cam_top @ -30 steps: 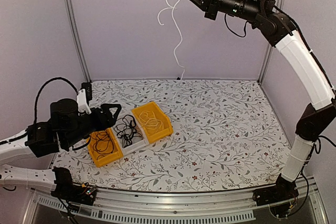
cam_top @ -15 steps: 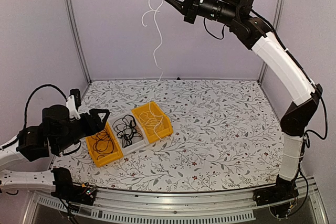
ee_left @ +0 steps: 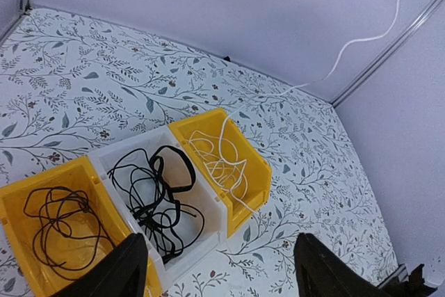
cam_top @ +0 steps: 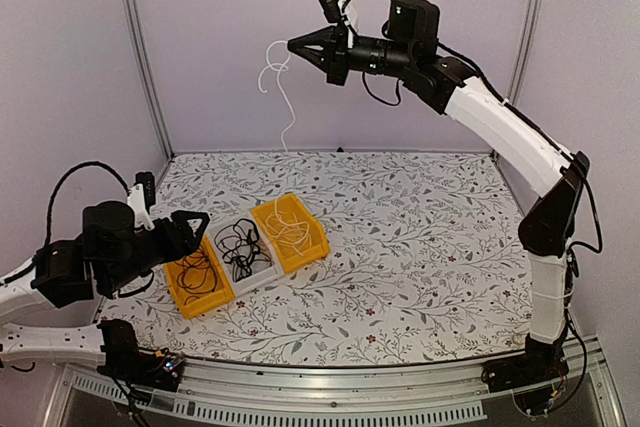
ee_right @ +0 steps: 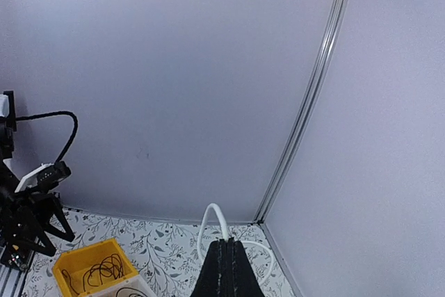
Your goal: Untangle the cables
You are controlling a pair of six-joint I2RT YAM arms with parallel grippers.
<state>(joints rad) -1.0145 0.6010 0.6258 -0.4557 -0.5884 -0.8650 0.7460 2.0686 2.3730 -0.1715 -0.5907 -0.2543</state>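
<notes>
Right hand [cam_top: 293,45] swung lower and leftward, clamped on pale cable [cam_top: 290,112] dangling beneath, left hand [cam_top: 197,230] open

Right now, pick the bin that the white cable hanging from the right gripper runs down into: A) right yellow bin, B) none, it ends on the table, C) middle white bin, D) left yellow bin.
A: in the left wrist view the white cable, pinched in the shut right gripper, drops into the right yellow bin.
</notes>
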